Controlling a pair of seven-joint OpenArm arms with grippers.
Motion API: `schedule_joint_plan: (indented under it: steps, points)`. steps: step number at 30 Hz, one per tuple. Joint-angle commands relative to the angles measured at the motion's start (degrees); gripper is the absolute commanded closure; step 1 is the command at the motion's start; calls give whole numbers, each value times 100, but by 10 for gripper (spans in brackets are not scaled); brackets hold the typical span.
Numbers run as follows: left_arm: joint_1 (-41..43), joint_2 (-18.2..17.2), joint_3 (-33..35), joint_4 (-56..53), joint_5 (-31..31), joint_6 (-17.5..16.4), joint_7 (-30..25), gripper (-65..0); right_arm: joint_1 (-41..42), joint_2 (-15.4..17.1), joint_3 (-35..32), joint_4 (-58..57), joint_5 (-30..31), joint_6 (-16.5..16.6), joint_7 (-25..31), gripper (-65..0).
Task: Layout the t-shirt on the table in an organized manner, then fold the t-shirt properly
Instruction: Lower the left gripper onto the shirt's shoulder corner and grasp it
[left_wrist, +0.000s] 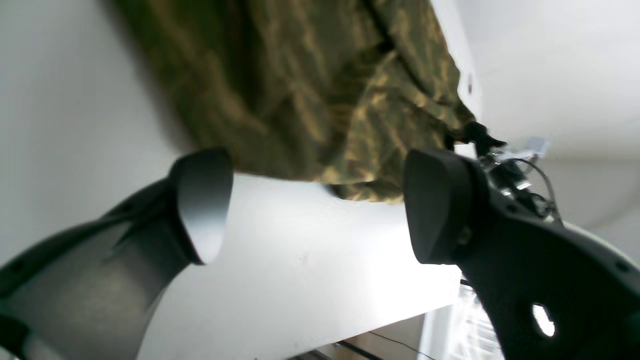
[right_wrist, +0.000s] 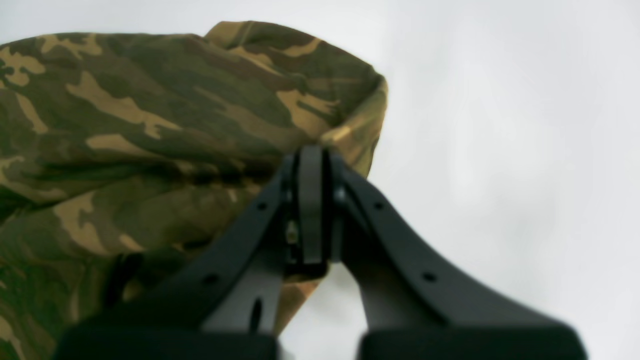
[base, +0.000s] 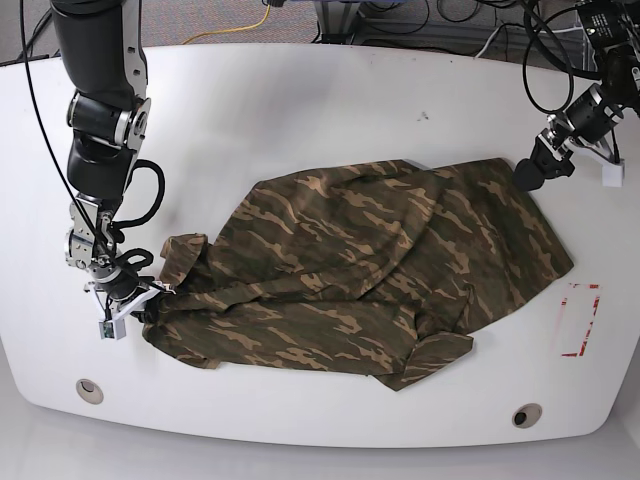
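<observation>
The camouflage t-shirt (base: 370, 270) lies spread but wrinkled across the middle of the white table (base: 300, 110), with one sleeve folded at its front edge. My right gripper (right_wrist: 311, 159) is shut on a bunched fold at the shirt's (right_wrist: 150, 120) edge; in the base view the right gripper (base: 155, 293) sits at the shirt's left end. My left gripper (left_wrist: 320, 207) is open, its fingers (left_wrist: 202, 200) spread wide just short of the t-shirt's (left_wrist: 300, 85) hem, holding nothing. In the base view the left gripper (base: 526, 175) hovers at the shirt's upper right corner.
A red rectangular outline (base: 580, 320) marks the table at the right, beside the shirt. Two round holes (base: 89, 388) (base: 526, 414) sit near the front edge. Cables (base: 400, 20) run behind the table's back edge. The table's edge (left_wrist: 380, 325) shows close below the left gripper.
</observation>
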Motion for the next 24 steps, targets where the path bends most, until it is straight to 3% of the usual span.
schedule_joint_plan:
  steps: [1,4,11,18,24]
  points:
    - [-165,14,33,-263,-117,-24,-80,-507,179,82,6,96,78,32,161,-2]
    - [-244,40,95,-658,-117,-77,-80,-508,179,82,6,96,78,32,161,-2]
    - [-491,58,271,-1186,-108,-587,-106,-507,179,82,-3,104,78,32,161,-2]
    - [-605,154,288,-1370,428,-323,-159,-506,179,82,6,113,78,32,161,-3]
    - [-675,163,464,-1379,604,-350,-150,-506,179,82,14,122,78,32,170,-3]
